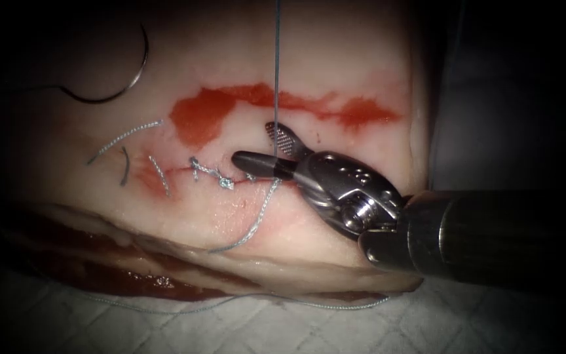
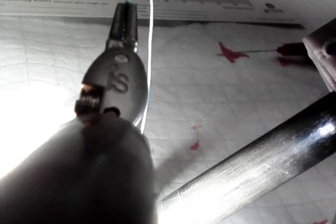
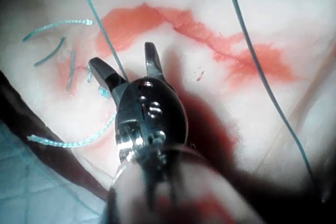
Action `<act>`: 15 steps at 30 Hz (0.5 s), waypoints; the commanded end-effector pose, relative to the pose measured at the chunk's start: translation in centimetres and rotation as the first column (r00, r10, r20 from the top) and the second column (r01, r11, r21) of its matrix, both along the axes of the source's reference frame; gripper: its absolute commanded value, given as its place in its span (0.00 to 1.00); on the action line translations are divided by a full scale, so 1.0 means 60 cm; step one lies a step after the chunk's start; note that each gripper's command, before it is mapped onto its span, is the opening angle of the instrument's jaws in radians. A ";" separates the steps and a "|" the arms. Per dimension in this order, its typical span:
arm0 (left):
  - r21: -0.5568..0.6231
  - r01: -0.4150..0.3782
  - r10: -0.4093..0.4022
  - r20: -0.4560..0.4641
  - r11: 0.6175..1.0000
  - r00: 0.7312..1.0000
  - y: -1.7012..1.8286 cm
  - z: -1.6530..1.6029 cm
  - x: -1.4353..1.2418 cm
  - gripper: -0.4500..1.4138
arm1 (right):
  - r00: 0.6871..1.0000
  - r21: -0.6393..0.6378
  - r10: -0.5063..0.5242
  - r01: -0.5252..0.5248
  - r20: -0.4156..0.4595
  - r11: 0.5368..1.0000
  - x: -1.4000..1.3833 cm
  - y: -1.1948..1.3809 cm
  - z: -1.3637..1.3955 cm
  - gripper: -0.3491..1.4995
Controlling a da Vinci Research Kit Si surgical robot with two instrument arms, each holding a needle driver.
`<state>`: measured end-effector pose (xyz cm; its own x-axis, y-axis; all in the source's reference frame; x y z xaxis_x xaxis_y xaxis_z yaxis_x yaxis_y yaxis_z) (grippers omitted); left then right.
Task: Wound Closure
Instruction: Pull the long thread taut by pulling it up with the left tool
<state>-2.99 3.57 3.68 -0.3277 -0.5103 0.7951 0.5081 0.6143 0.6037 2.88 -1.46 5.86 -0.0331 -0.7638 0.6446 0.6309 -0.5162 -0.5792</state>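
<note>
Endoscope view, right tool: the right tool [image 1: 266, 147] comes in from the picture's right and sits over the right end of the cut [image 1: 185, 172], its jaws spread apart in a V.
Right tool, contact: a taut thread [image 1: 276, 65] runs straight up from the gap between the two jaws; the jaws are not closed on it, and whether a jaw touches it cannot be told.
Right wrist view, right tool: the right tool [image 3: 128, 66] shows both jaws parted, with the thread [image 3: 102, 35] running between them.
Left tool: in the left wrist view the left tool [image 2: 126, 17] has its jaws pressed together on the thread [image 2: 149, 51], which loops over the tip and runs back down beside the tool.
Needle: the curved needle [image 1: 129, 75] lies free on the tissue [image 1: 335, 46] well to the upper left of the cut, held by neither tool and not in the tissue.
Cut: stitched, with knotted thread along it and loose thread ends [image 1: 126, 137] lying near its left end.
Red fluid: a smear of red fluid [image 1: 230, 105] lies on the tissue above the cut.
Underlay: a white cloth [image 1: 296, 328] lies under the tissue.
</note>
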 end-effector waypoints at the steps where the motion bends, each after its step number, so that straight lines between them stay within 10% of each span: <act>1: -0.003 0.001 -0.001 0.001 1.000 1.000 0.0009 0.0006 -0.0010 0.00 | 1.000 -0.010 0.003 -0.003 0.001 1.000 0.0022 0.0008 0.0007 0.91; 15: -0.012 0.002 -0.002 -0.001 1.000 1.000 0.0005 0.0018 -0.0017 0.00 | 1.000 -0.030 -0.005 0.005 0.014 1.000 0.0042 0.0012 0.0008 0.85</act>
